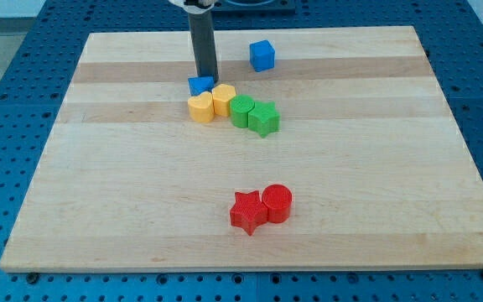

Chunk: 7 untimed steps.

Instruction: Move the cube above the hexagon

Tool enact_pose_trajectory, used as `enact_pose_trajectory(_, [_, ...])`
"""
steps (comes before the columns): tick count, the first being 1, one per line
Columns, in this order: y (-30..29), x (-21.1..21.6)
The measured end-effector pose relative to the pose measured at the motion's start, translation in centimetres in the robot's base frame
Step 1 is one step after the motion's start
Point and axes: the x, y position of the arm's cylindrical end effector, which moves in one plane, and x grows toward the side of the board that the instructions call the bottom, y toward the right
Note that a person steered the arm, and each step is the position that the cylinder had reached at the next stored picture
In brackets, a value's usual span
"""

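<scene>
There are no jaws here, only a rod that holds nothing. My tip (207, 77) touches a small blue block (199, 85) (shape unclear), pressed against the yellow hexagon (224, 100) and yellow heart (200, 108). The blue cube (262, 54) sits apart near the table (99, 210) top edge, above and to the right of the hexagon, probably needing a leftward nudge.

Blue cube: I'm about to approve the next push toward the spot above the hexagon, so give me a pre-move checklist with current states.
1. Blue cube lies free of other blocks: ok.
2. My tip is at the cube: not ok, it is at the small blue block.
3. Yellow hexagon identified: ok.
4. Spot above the hexagon is free: ok, the small blue block sits left of it.
5. Cube within the board: ok.
</scene>
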Motion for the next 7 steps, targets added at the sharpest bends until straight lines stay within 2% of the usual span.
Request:
enact_pose_trajectory(1, [0.1,-0.3])
enact_pose_trajectory(4, [1.1,-6.6])
enact_pose_trajectory(5, [4.2,-8.3])
enact_pose_trajectory(7, [12.8,-8.6])
